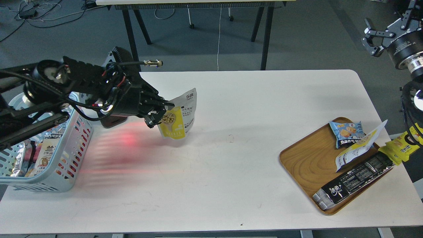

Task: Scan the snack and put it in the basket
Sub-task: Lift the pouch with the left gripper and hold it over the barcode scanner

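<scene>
My left gripper (160,112) is shut on the snack (178,119), a yellow-and-white pouch with round nuts pictured in a circle. It holds the pouch above the table, right of the basket. The light blue basket (71,155) stands at the table's left edge with several packets inside. My right gripper (370,34) is raised at the far upper right, off the table, with its fingers apart and empty.
A wooden tray (307,162) at the right holds a light-blue packet (347,132), a long black packet (355,180) and a white-yellow pouch (358,147). A red scanner glow (127,140) lies on the table beside the basket. A yellow packet (401,148) hangs at the right edge.
</scene>
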`<state>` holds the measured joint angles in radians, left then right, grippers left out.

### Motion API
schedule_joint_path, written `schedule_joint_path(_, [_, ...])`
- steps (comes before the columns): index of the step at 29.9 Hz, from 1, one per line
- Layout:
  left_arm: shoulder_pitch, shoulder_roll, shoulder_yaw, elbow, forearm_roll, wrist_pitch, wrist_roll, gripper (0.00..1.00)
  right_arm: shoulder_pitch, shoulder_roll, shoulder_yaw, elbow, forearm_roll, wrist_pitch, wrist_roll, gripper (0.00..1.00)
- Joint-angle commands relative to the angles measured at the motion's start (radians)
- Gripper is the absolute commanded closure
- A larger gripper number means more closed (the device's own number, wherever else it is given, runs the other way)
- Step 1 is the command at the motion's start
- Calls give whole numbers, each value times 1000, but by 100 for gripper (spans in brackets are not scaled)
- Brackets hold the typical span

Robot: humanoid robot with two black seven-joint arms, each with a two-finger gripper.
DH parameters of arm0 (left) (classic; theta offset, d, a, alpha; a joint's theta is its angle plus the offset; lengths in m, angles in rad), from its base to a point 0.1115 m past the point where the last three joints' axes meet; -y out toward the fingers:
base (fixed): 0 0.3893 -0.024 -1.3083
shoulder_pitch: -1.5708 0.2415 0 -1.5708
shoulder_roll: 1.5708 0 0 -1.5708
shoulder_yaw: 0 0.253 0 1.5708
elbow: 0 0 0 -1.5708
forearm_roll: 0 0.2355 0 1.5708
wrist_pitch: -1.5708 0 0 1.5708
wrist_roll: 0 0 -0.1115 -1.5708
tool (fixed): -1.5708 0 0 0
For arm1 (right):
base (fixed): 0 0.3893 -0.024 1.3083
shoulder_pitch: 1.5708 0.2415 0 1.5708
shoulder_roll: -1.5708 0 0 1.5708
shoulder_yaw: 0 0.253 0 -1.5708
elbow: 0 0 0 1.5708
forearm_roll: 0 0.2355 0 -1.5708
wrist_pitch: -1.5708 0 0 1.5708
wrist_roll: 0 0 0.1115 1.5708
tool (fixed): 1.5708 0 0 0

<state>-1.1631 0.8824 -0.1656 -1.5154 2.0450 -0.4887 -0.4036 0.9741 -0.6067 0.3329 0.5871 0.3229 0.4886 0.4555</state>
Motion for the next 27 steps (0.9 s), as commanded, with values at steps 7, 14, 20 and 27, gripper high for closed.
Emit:
schedule_joint_path(7, [0,128,-37,-17,-43,0,-66,100,0,1,0,-1,-1,0,0,1])
schedule_joint_path(14, [0,174,-31,-22,-42,0,-64,100,2,1,0,-1,1,0,0,1])
schedule_joint_path(20, [0,179,-28,-19,-42,0,-64,100,2,1,3,-1,-1,0,2,1])
schedule_joint_path(27, [0,178,-28,-12,-39,0,-58,100,5,-2,5,-6,-1,0,2,1])
